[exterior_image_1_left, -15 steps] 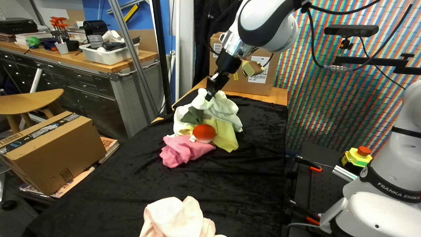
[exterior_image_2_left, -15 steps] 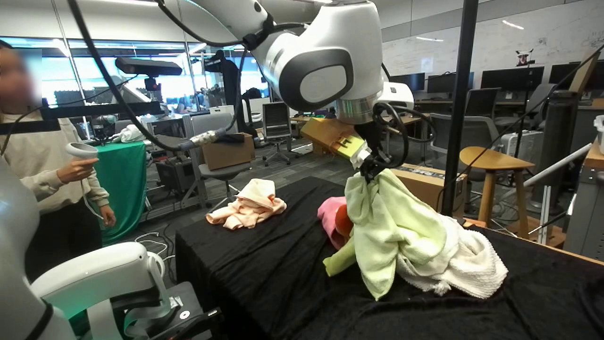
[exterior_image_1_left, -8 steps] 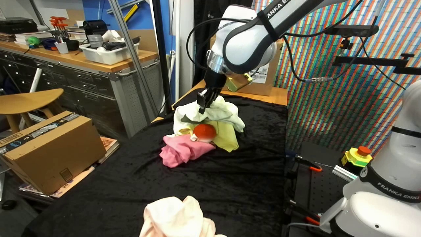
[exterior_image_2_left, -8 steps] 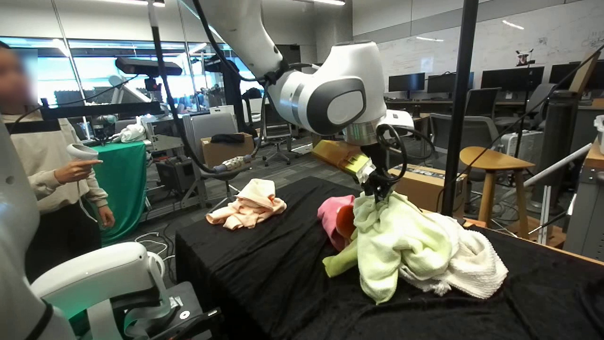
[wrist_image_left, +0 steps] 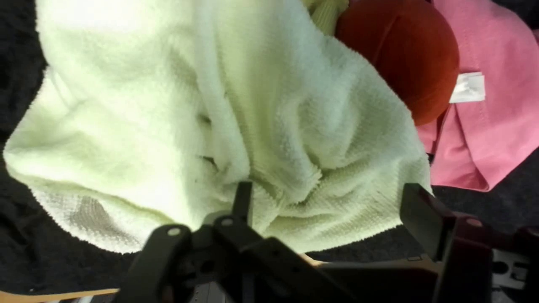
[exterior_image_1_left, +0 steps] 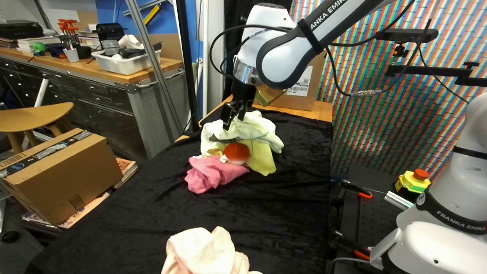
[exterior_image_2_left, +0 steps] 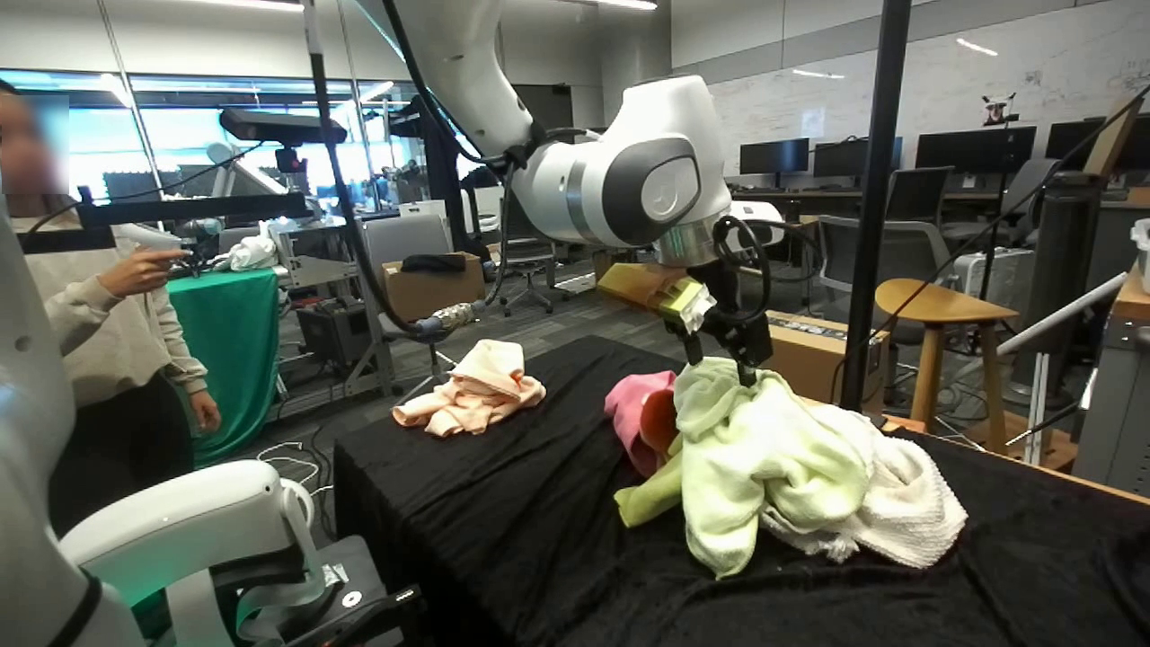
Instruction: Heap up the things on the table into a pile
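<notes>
Hanging above the pile, the gripper holds its jaws wide apart over a pale yellow-green cloth, though I cannot tell whether it touches; a yellow cloth and a white cloth show from under that one, a red-orange ball sits against a magenta pink cloth beside them, and a pale pink cloth lies well apart on the black table
</notes>
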{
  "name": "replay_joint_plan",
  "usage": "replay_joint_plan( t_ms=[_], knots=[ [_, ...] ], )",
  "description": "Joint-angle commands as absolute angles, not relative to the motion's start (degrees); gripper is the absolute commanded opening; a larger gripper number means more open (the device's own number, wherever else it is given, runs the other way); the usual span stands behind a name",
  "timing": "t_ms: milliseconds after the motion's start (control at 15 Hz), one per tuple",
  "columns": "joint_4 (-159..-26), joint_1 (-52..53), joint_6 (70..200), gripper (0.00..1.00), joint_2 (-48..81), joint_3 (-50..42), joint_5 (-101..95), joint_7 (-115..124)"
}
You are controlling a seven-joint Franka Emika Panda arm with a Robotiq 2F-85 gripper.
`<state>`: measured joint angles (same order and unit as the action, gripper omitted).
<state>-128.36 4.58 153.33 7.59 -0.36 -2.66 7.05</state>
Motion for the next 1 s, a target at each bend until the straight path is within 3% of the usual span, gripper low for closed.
replay_joint_plan(
  t_ms=[0,467,933],
  knots=[
    [-127.32,5.45,149.18,1.00,3.46,0.84,-5.77,9.39],
    [-126.14,8.13,140.39,1.00,0.37,6.84,-4.29,6.05],
    [-124.45,12.68,133.01,1.00,6.22,12.30,-4.21,3.85]
  ],
)
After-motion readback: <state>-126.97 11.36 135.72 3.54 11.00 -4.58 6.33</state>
